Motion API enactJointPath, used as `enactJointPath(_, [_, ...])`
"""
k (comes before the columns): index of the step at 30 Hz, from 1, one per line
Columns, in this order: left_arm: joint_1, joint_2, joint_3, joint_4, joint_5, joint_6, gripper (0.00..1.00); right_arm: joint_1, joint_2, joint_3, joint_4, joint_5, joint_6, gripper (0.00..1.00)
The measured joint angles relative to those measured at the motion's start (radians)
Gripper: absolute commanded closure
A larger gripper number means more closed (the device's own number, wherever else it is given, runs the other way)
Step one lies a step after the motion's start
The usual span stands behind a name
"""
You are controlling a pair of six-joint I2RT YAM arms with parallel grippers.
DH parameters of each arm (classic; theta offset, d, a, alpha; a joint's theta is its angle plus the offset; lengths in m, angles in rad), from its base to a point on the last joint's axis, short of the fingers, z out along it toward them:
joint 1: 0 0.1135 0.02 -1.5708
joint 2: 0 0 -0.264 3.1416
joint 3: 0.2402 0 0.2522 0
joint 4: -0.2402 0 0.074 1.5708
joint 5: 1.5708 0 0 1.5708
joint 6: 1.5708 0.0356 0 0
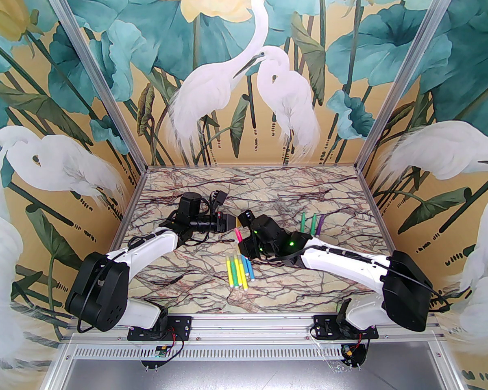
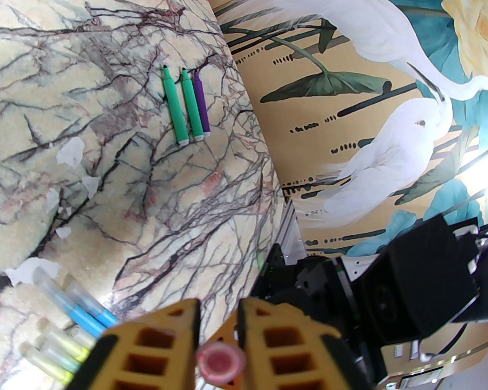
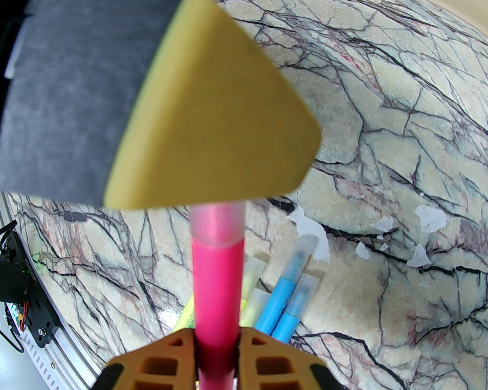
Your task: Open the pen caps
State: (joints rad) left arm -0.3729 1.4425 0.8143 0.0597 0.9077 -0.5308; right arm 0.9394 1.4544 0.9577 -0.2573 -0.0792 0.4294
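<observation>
So the right gripper [image 3: 217, 341] is clamped on the barrel of the pink pen [image 3: 217, 291], holding it up over the marble table [image 3: 390, 157]. The left gripper [image 2: 218, 313] is pinched onto the translucent cap [image 3: 217, 224] at the far end. Imo the trick here is a straight pull along the pen's axis, arms going apart, no bending. Keep both squeezes firm so the cap pops off instead of the barrel sliding. The other capped pens [image 1: 238, 272] lie on the table nearby.
</observation>
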Motion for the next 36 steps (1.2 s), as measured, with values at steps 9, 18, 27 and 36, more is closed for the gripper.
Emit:
enactJointPath(9, [-0.001,0.0,0.0,0.005,0.014,-0.005,0.95,0.0,0.0,0.001,0.004,0.006,-0.009,0.59])
enactJointPath(18, [-0.001,0.006,0.0,0.065,0.058,-0.055,0.98,0.0,0.007,0.001,0.031,0.007,-0.008,0.62])
enactJointPath(27, [-0.001,0.006,0.0,0.098,0.069,-0.08,0.98,0.0,0.016,0.001,0.034,0.007,-0.005,0.75])
enactJointPath(36, [-0.001,0.009,0.0,0.116,0.066,-0.082,1.0,-0.004,0.016,0.001,0.031,0.007,0.0,0.84])
